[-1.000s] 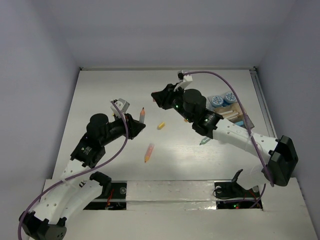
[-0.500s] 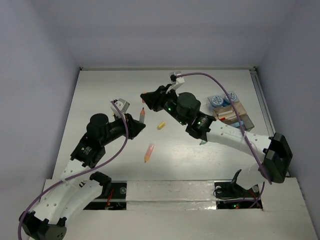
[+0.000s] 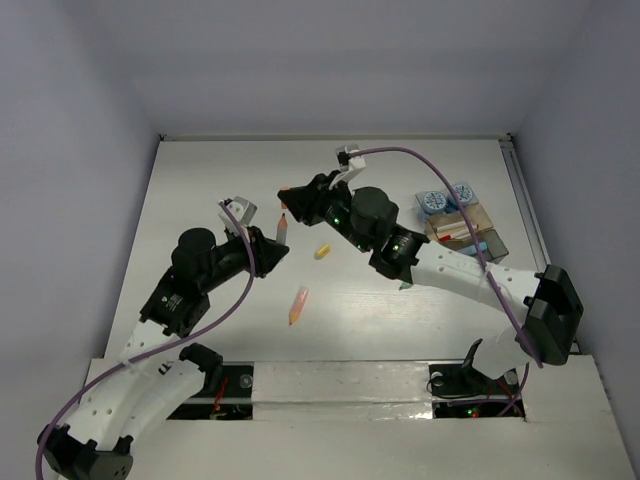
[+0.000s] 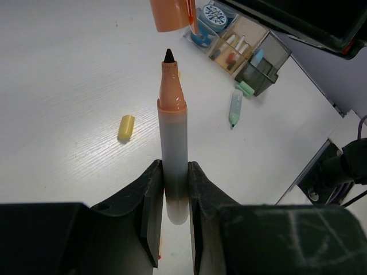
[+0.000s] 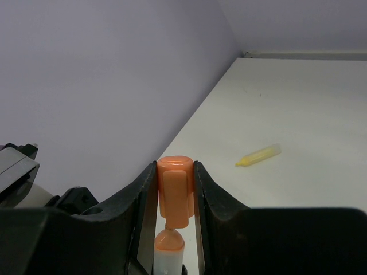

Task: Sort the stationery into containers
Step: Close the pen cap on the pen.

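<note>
Rightward, grouped trays (image 3: 478, 214) hold pens (image 4: 238, 44) beside round pots (image 3: 432, 201). My left fingers (image 4: 150, 206) pinch an orange-tipped pen (image 4: 174, 149), my right fingers (image 5: 146, 200) an orange cap (image 5: 175, 192), over the white worktop (image 3: 200, 190).

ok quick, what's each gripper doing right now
Left gripper: shut on the uncapped grey-barrelled orange marker.
Right gripper: shut on the orange plastic marker cap.
</note>
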### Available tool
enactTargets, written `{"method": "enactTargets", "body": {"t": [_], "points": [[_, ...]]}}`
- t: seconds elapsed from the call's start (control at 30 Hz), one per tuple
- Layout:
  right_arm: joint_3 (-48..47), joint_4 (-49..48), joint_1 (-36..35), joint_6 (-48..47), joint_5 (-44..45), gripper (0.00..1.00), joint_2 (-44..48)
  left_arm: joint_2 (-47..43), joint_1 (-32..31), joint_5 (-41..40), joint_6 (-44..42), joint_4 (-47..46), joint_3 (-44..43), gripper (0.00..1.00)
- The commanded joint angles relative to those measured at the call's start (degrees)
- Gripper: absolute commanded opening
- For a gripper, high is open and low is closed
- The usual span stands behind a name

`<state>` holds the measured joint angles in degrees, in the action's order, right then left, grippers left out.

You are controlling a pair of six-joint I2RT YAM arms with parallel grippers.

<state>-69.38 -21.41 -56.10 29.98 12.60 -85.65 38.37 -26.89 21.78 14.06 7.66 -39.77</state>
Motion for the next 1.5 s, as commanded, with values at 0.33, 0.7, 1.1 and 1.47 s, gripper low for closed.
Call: {"method": "enactTargets", "body": {"t": [0.33,0.7,1.1,1.47], "points": [[-1.28,-4.17,-2.44,0.96,-0.03,0.0,-1.45,-1.54,0.09,-1.74,-0.35,-1.95,-1.01,0.0],[2.94,-9.26,-4.02,2.54,1.9,0.0,-0.57,-2.51,0.61,-3.06,1.23,-3.79,-0.93,0.0],[7.51,-13.22,-7.27,4.3,4.63,0.0,0.66,-3.48,0.62,-6.66,3.95,-5.64,-2.41,0.0],[11.89,-10.33,-8.33,5.35,1.12,0.0,1.97,-1.28,0.62,-6.31,4.66,-6.78,-6.11,0.0]]}}
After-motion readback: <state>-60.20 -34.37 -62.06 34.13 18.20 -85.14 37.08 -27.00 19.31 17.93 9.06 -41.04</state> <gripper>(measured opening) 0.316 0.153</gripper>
